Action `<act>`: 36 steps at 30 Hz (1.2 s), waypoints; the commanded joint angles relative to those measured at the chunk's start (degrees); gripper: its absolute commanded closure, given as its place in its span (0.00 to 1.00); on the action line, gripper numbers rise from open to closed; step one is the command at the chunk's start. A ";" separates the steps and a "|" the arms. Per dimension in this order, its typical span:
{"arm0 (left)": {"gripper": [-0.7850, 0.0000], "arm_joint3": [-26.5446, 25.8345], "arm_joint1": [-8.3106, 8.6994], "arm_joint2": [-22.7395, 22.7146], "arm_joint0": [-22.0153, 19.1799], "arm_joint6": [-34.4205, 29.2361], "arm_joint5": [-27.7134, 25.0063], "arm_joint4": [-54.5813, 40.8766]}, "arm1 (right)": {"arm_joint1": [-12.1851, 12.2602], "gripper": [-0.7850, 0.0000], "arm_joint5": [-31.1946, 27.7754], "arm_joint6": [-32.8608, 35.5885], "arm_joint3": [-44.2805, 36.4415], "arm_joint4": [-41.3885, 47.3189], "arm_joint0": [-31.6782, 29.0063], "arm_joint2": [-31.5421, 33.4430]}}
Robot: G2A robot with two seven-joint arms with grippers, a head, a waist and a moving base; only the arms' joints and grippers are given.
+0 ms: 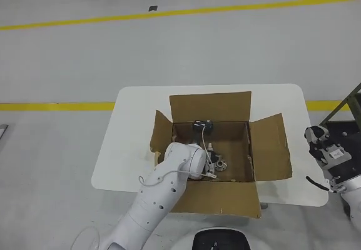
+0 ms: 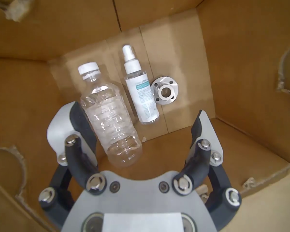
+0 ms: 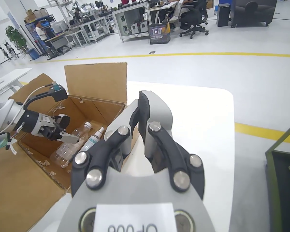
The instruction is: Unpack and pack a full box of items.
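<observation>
On the spray bottle point(image 2: 140, 85), fine print was carried by a white and teal label point(image 2: 145, 100), but it was too small to be made out. A white sticker point(image 3: 135, 217) on the right gripper point(image 3: 143, 97) bore dark characters, seemingly upside down and cut off at the view's edge.

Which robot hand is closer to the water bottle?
Left. The left gripper hangs open inside the box, right by the bottle; the right gripper is outside the box, far off.
</observation>
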 commanded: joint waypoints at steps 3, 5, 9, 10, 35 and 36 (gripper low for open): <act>0.00 0.11 -0.01 -0.03 0.00 0.18 0.08 0.02 | -0.08 1.00 0.06 0.38 0.16 -0.08 0.21 -0.01; 0.00 0.11 -0.01 -0.03 0.00 0.18 0.08 0.02 | -0.12 1.00 0.12 0.51 0.18 -0.15 0.31 -0.08; 0.00 0.11 -0.01 -0.03 0.00 0.18 0.08 0.02 | -0.21 1.00 -0.02 0.67 0.74 -0.15 0.73 -0.30; 0.00 0.11 -0.01 -0.03 0.00 0.18 0.08 0.02 | -0.24 1.00 -0.17 0.77 0.93 0.01 0.94 -0.45; 0.06 9.40 -2.00 1.51 -3.33 -2.48 6.14 5.47 | -0.67 1.00 -0.86 1.55 0.49 -1.45 1.11 -1.10; 0.08 10.03 -2.15 1.90 -3.60 -2.66 6.16 6.27 | -0.69 1.00 -0.89 1.53 0.49 -1.46 1.06 -1.07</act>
